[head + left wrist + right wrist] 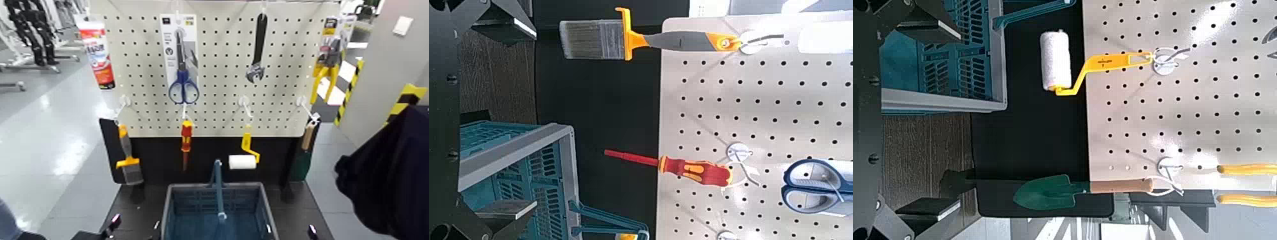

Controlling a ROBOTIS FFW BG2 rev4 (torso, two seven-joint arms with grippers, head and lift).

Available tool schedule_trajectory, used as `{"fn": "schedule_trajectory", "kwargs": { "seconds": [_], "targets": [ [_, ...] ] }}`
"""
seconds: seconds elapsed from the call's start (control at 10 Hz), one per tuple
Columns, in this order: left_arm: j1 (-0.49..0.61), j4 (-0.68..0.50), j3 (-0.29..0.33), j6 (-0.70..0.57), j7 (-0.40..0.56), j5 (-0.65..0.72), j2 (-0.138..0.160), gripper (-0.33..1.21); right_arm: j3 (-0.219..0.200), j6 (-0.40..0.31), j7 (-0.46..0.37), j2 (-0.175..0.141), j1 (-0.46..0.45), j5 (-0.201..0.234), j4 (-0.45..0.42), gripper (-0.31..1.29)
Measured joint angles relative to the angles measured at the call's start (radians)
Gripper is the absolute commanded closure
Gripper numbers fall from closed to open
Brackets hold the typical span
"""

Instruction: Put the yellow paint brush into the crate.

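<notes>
The yellow paint brush (127, 159) hangs bristles down from a hook at the lower left of the white pegboard (217, 96); the left wrist view also shows the brush (629, 40). The blue-grey crate (167, 204) stands on the dark table below the board, its upright handle (218, 188) in the middle. My left gripper (135, 225) sits low at the crate's left corner, below the brush and apart from it, open and empty (524, 118). My right gripper (290, 230) is low at the crate's right side, fingers (933, 210) spread wide and empty.
On the board hang blue scissors (183, 86), a wrench (257, 48), a red screwdriver (186, 142), a yellow-handled white roller (243, 159) and a wooden-handled green trowel (302, 156). A dark bulky shape (389, 172) fills the right edge.
</notes>
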Motion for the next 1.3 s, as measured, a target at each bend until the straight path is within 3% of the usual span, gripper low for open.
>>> {"fn": "schedule_trajectory", "kwargs": {
  "seconds": [0.6,1.1,1.3],
  "targets": [
    [-0.006,0.008,0.018,0.005,-0.049,0.026,0.002,0.12,0.001,0.003,0.0,0.001,0.0,0.0,0.0,0.14],
    [-0.061,0.026,0.175,0.048,-0.233,0.057,0.004,0.12,0.005,0.011,0.0,-0.001,-0.003,0.0,0.0,0.14],
    [-0.091,0.028,0.236,0.081,-0.311,0.07,0.02,0.12,0.006,0.014,0.0,-0.001,-0.004,0.0,0.0,0.14]
  ]
}}
